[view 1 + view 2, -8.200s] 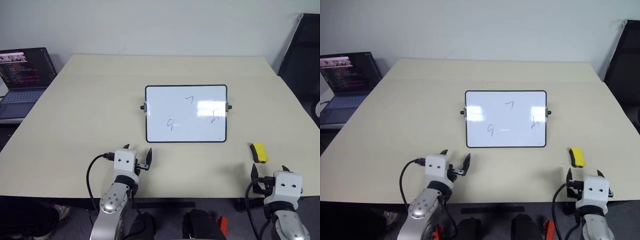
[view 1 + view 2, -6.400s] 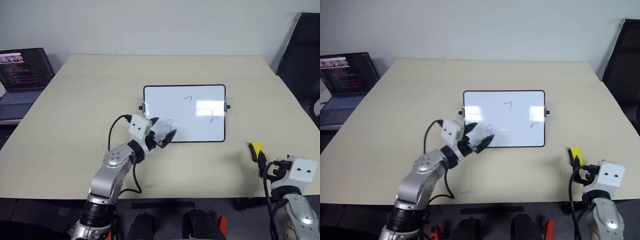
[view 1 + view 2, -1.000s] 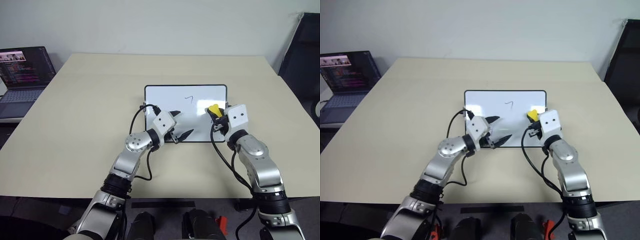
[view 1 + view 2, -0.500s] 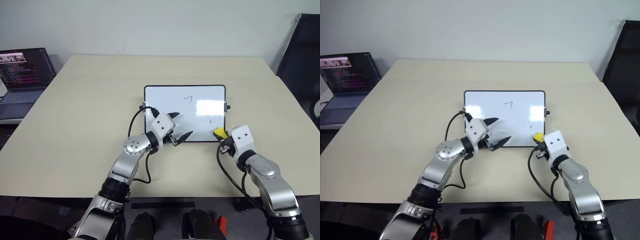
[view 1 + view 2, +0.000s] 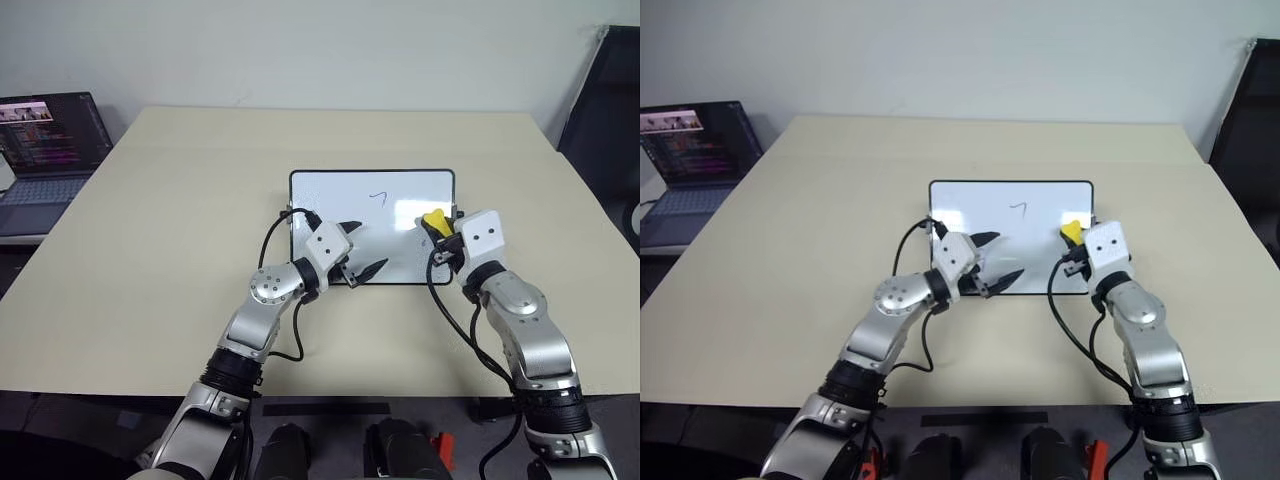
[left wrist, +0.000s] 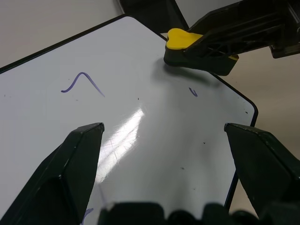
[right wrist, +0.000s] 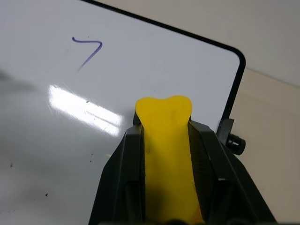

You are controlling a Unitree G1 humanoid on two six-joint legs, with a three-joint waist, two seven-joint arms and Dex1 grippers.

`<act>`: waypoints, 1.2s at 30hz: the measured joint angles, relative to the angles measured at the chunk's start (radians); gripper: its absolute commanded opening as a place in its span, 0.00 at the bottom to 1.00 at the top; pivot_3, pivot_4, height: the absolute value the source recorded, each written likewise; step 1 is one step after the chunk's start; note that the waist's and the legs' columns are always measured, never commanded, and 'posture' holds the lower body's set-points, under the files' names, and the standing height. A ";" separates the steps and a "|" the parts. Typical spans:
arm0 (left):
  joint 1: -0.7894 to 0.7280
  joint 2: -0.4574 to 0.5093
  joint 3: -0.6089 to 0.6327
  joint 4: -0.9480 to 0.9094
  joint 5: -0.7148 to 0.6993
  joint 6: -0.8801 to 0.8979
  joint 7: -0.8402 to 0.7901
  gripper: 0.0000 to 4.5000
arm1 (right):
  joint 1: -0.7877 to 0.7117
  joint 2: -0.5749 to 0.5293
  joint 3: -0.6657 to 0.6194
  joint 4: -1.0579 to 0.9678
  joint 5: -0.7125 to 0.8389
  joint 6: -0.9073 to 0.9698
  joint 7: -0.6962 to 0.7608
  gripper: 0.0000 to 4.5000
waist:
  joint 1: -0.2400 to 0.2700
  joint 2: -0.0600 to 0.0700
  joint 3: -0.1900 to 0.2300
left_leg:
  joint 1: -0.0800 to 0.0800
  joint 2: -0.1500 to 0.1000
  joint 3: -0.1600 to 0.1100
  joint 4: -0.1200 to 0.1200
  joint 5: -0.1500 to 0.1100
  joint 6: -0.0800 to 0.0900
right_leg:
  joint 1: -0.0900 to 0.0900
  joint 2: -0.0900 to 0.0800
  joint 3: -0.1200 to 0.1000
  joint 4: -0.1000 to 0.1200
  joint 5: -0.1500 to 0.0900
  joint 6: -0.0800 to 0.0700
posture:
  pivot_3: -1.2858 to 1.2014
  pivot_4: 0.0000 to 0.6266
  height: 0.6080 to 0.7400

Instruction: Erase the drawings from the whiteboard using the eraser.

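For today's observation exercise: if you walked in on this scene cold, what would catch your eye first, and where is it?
The bright yellow eraser stands out, clamped in the right claw over the right end of the whiteboard, which lies mid-table. Next, the left claw, jaws spread, rests at the board's lower left part. A thin 7-shaped mark sits near the board's top edge, and a lit laptop glows at the far left.
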 measured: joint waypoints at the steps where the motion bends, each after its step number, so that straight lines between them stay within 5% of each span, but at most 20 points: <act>1: 0.000 0.002 0.000 0.000 0.000 0.000 0.001 1.00 | -0.002 -0.005 0.004 0.016 -0.006 0.003 0.001 0.21 | 0.000 0.000 0.000 | 0.000 0.000 0.000 0.000 0.000 0.000 | 0.000 0.000 0.000 0.000 0.000 0.000 | 0.52 0.24 1.00; 14: 0.005 0.026 0.015 -0.001 0.000 0.001 0.010 1.00 | 0.175 -0.082 0.009 -0.108 0.002 0.094 0.074 0.21 | -0.003 0.000 0.000 | 0.003 0.000 0.000 0.001 0.000 0.000 | 0.001 0.000 0.000 0.003 0.000 0.000 | 0.52 0.24 1.00; 27: -0.015 0.005 0.014 0.026 0.000 -0.005 -0.002 1.00 | -0.027 -0.014 0.006 0.005 -0.006 0.037 0.007 0.21 | -0.002 0.000 0.000 | 0.001 0.000 0.000 0.000 0.000 0.000 | 0.000 0.001 0.000 0.002 0.000 0.000 | 0.52 0.24 1.00; 36: -0.014 0.009 0.015 0.025 0.000 -0.006 0.001 1.00 | 0.014 -0.029 0.034 0.008 -0.016 0.028 0.025 0.21 | 0.000 0.000 0.000 | 0.002 0.000 0.000 0.001 0.000 0.000 | 0.000 0.000 0.000 0.002 0.000 0.000 | 0.52 0.24 1.00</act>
